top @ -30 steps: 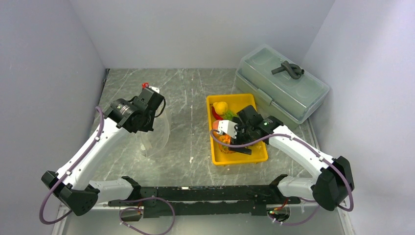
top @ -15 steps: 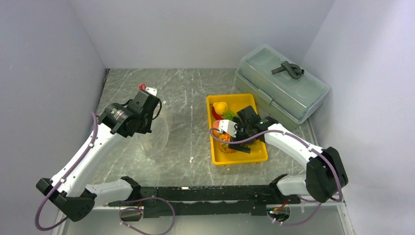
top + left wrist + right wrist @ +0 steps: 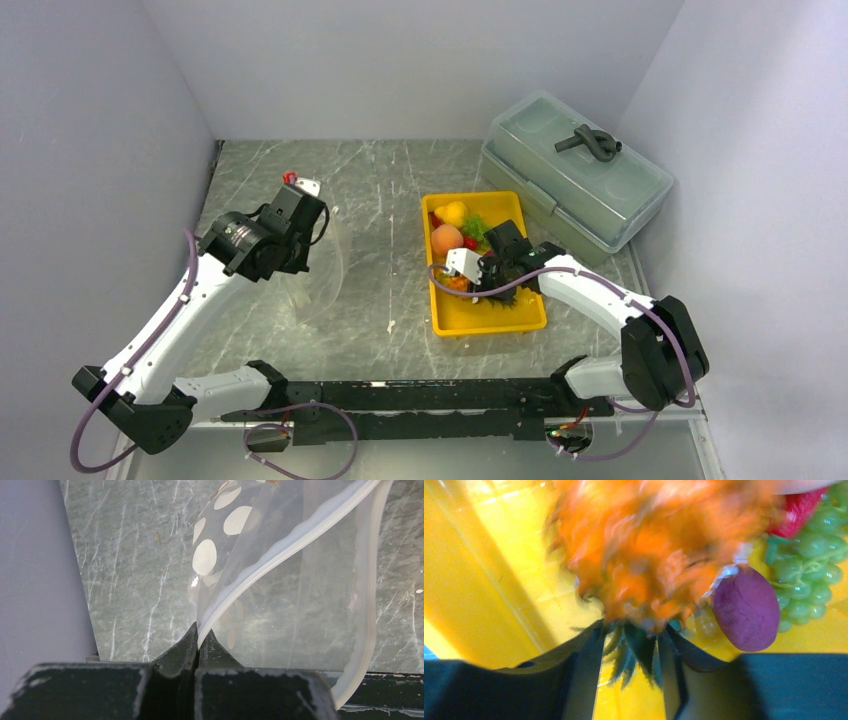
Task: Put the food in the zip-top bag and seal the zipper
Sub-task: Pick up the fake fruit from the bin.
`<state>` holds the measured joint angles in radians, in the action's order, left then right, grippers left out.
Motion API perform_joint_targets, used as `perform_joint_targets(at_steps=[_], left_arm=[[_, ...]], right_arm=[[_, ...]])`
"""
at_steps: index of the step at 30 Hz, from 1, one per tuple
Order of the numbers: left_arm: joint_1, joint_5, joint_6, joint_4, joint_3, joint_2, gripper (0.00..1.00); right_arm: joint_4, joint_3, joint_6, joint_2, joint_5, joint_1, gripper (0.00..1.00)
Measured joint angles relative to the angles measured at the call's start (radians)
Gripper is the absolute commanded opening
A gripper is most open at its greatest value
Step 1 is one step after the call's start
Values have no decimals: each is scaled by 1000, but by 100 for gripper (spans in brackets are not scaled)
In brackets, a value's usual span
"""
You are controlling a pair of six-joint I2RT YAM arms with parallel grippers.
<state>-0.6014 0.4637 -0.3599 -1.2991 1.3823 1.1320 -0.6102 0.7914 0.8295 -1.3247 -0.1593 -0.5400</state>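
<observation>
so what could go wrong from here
1. The right gripper straddles only the pineapple at its thin green crown. The leaves could slip out, or the fruit could swing and drop back into the yellow tray.
2. The left gripper pinches the zipper at a single spot. The zip-top bag may therefore sag, leaving a mouth too narrow for the pineapple.

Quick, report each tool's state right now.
Left tool: shut on the zip-top bag at its zipper.
Right tool: astride the pineapple crown; grip cannot be told.
</observation>
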Motion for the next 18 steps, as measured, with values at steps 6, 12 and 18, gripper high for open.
perform_joint_targets(at_steps=[6, 12, 18], left_arm=[[0, 0, 0, -3, 0, 2, 1], [0, -4, 1, -7, 6, 22, 0], [1, -5, 0, -7, 6, 26, 0]], right_arm=[[7, 1, -2, 12, -2, 0, 0], [4, 1, -10, 39, 3, 0, 0], [-10, 10, -9, 79, 17, 0, 0]])
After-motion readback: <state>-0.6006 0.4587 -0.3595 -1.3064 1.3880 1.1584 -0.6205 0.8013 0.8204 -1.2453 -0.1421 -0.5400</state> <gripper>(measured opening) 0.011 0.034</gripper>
